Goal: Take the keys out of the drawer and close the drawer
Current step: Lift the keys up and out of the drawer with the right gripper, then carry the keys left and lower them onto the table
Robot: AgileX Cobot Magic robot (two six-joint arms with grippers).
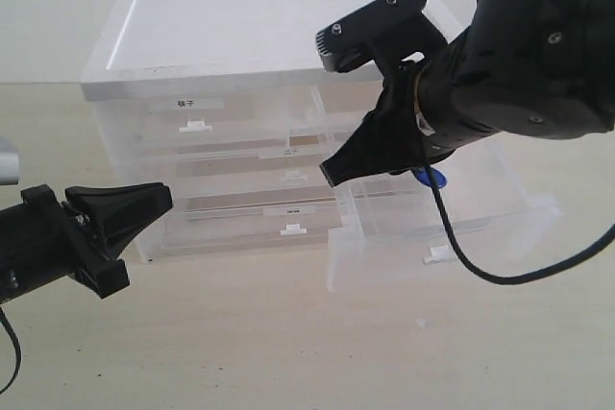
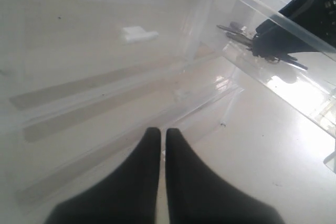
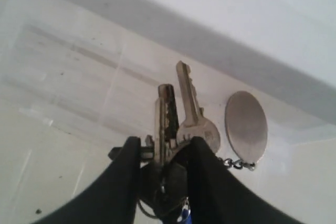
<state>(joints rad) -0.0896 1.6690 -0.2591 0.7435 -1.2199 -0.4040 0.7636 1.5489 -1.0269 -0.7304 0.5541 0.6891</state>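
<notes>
The half-width translucent drawer [image 1: 384, 229] stands pulled out at the right of the cabinet, its small white tab handle [image 1: 437, 256] facing the front. Inside it my right gripper [image 1: 332, 172] is shut on the keys [image 3: 181, 124]. Grey key blades and the round grey tag [image 3: 245, 126] stick out past the fingertips. The blue fob [image 1: 430, 178] peeks out under the wrist. In the left wrist view the keys [image 2: 239, 32] show through the drawer wall. My left gripper [image 1: 165, 199] hovers low at the left, shut on nothing, its fingertips [image 2: 152, 135] pointing at the cabinet.
The clear plastic cabinet [image 1: 259, 36] holds full-width drawers and a shut half-width drawer with a label strip [image 1: 187, 103] and white handle [image 2: 137, 34]. It stands on a beige table [image 1: 288, 343]. A black cable [image 1: 461, 256] hangs from the right arm over the open drawer.
</notes>
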